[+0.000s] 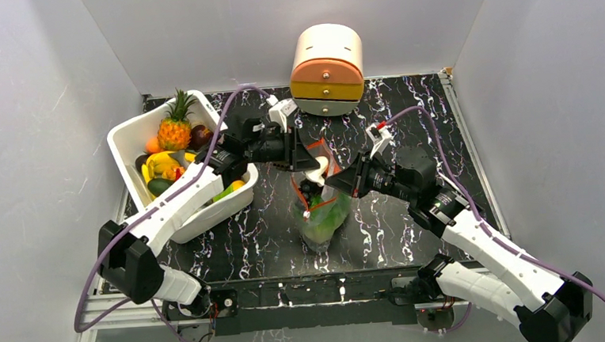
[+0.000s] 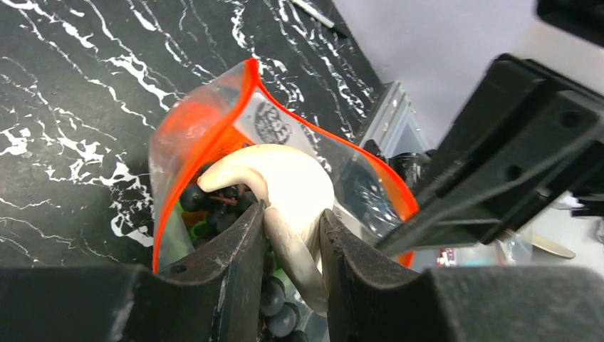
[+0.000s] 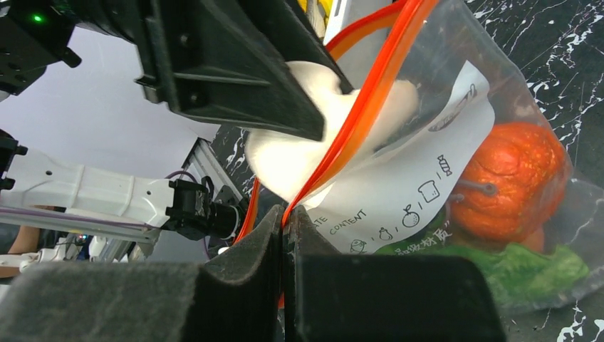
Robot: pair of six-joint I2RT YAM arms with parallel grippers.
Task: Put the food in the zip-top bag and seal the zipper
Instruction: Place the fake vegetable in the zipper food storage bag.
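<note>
The clear zip-top bag (image 1: pixel 322 217) stands at the table's middle with its mouth open. My left gripper (image 1: pixel 311 161) is shut on a cream-white curved toy food piece (image 2: pixel 299 182) and holds it in the bag's mouth, between the two red-orange zipper strips (image 2: pixel 214 121). My right gripper (image 3: pixel 285 214) is shut on the near zipper strip (image 3: pixel 363 107) and holds that side up. Inside the bag lie an orange-red fruit (image 3: pixel 509 182), a green leafy piece (image 3: pixel 541 267) and dark grapes (image 2: pixel 274 296). No chilli shows.
A white tub (image 1: pixel 127 138) at the left holds a pineapple (image 1: pixel 174 127), a banana and other toy produce. A round cream-and-orange drawer box (image 1: pixel 326 58) stands at the back wall. Grey walls close in both sides.
</note>
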